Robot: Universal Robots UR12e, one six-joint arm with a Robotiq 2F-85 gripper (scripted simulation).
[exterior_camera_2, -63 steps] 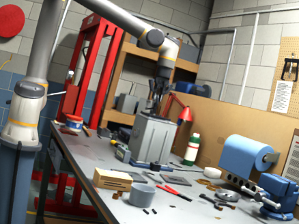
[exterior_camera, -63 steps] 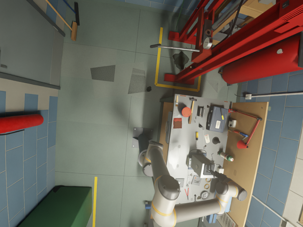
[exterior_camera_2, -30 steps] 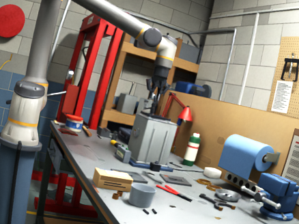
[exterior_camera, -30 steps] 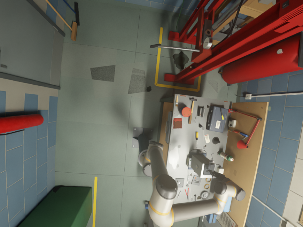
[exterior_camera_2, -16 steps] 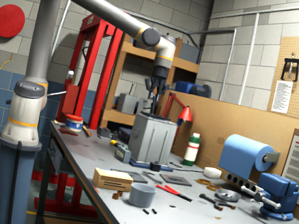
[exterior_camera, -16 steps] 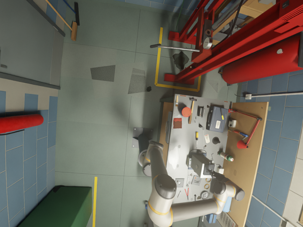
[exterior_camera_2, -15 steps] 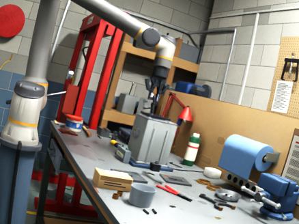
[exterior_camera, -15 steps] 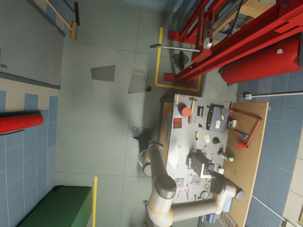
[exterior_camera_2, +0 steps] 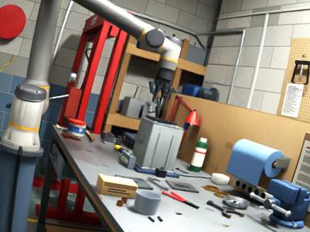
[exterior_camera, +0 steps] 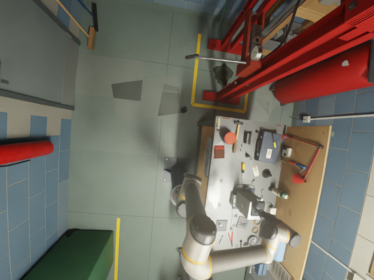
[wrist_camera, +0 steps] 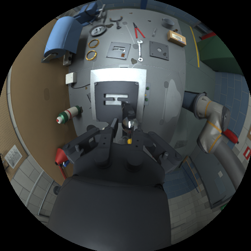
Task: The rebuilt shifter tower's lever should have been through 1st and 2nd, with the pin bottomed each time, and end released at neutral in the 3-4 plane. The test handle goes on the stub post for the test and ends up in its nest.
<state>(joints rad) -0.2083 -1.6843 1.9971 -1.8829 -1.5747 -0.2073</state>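
The test handle (wrist_camera: 128, 117) stands on the lever above the dark gate plate (wrist_camera: 116, 99) of the grey shifter tower (exterior_camera_2: 158, 143), just off the right end of the H-shaped slot (wrist_camera: 116, 99). My gripper (wrist_camera: 124, 127) is clamped around the handle from above, directly over the tower (exterior_camera: 246, 203). The handle's round silvery top shows between the fingers, and the lever below it is mostly hidden. The handle's nest, a dark plate (wrist_camera: 159, 50) with a hole, lies empty on the bench in front of the tower.
A grey cup (exterior_camera_2: 147, 202) and a cardboard box (exterior_camera_2: 116, 185) sit near the bench's front edge. Red pliers (wrist_camera: 138, 31), a wrench (wrist_camera: 140, 50), brass rings (wrist_camera: 91, 49), a blue towel roll (exterior_camera_2: 252, 161), a blue vise (exterior_camera_2: 288, 201) and a spray can (exterior_camera_2: 199, 154) surround the tower.
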